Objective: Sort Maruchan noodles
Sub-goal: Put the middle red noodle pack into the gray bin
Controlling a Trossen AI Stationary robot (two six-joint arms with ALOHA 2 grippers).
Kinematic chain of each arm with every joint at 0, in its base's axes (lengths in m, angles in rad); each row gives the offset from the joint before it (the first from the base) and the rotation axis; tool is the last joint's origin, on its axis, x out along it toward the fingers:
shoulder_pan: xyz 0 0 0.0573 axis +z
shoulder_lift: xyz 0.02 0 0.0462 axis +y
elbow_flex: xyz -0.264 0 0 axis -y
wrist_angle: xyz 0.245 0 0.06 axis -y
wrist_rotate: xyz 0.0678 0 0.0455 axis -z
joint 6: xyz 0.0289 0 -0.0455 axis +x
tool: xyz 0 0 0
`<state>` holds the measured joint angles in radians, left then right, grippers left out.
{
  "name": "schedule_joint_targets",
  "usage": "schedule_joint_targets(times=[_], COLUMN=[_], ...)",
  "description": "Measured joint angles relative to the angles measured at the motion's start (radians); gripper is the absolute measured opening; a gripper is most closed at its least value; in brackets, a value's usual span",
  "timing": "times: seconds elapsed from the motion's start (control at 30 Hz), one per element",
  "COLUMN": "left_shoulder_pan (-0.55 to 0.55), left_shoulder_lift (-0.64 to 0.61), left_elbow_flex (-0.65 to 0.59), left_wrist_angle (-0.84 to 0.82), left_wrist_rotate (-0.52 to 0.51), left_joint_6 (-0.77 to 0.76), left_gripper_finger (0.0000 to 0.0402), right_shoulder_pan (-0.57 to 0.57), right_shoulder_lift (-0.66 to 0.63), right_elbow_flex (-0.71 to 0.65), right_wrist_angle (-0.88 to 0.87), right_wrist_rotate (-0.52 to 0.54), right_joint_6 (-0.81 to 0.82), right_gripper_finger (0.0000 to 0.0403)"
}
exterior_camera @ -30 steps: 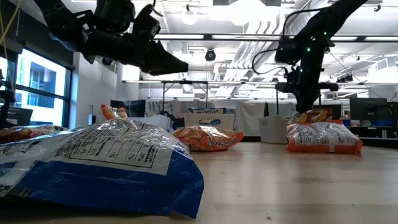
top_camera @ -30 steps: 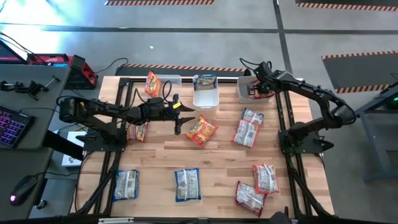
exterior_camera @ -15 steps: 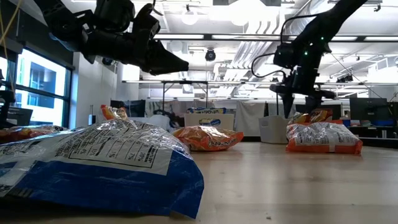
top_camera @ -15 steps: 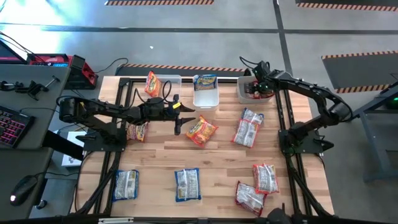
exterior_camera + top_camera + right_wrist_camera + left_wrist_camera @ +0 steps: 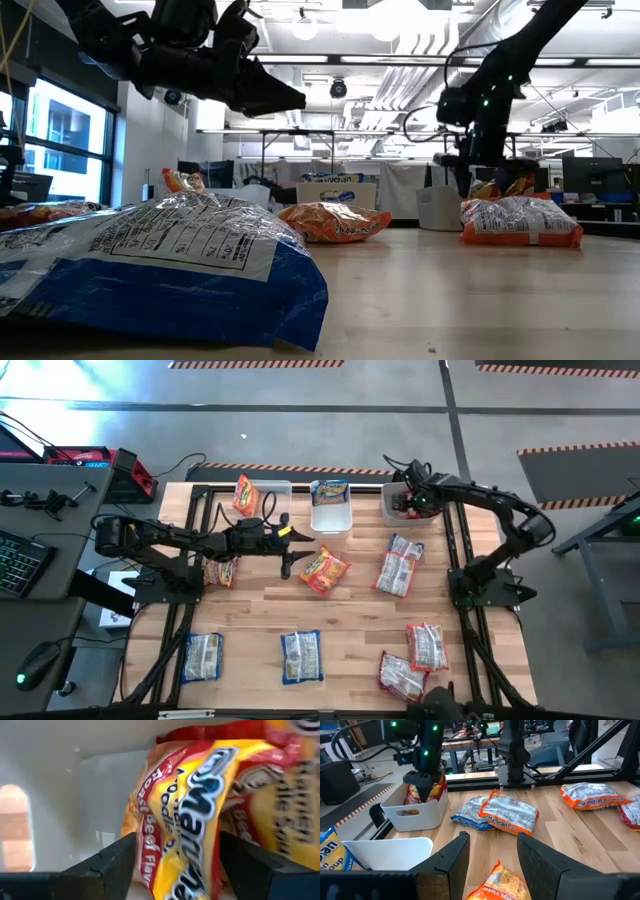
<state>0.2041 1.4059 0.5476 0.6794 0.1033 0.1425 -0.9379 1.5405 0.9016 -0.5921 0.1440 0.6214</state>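
Right fingers [image 5: 175, 865] just sprung wide, gripping nothing; Roast Beef packet [image 5: 200, 810] between them in right bin [image 5: 392, 510]. Left fingers [image 5: 490, 865] half-open, empty, above orange packet [image 5: 324, 568] on bench [image 5: 350, 615].

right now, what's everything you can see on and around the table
bins: three, white, far edge
orange packets: three; one in the left bin, one mid-table, one under the left arm
blue packets: four, blue-and-white; one in the middle bin, two at the near edge, one partly under a packet on the right side
red packets: about five, red-and-white; at least two in the right bin, the rest on the right side
table: one, wood
keyboard: one, dark, desk at left
left gripper: open, above the mid-table orange packet
right gripper: open, at the right bin
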Motion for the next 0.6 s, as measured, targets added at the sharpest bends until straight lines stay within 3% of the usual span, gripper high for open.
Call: schedule_joint_targets(times=[0.17,0.3,0.6], left_shoulder_pan=[-0.004,-0.004,-0.004], left_shoulder_lift=[0.0,0.0,0.0], left_elbow_flex=[0.0,0.0,0.0], left_wrist_angle=[-0.001,-0.001,-0.004], left_wrist_rotate=[0.0,0.0,0.0], left_joint_6=[0.0,0.003,0.01], left_gripper_finger=[0.0154,0.0154,0.0154], right_shoulder_pan=[0.001,0.016,0.031], right_shoulder_lift=[0.057,0.063,0.053], right_elbow_flex=[0.0,0.0,0.0], right_wrist_angle=[0.061,0.073,0.075], right_wrist_rotate=[-0.002,0.0,0.039], right_joint_6=[-0.002,-0.017,-0.058], right_gripper_finger=[0.0259,0.0225,0.0025])
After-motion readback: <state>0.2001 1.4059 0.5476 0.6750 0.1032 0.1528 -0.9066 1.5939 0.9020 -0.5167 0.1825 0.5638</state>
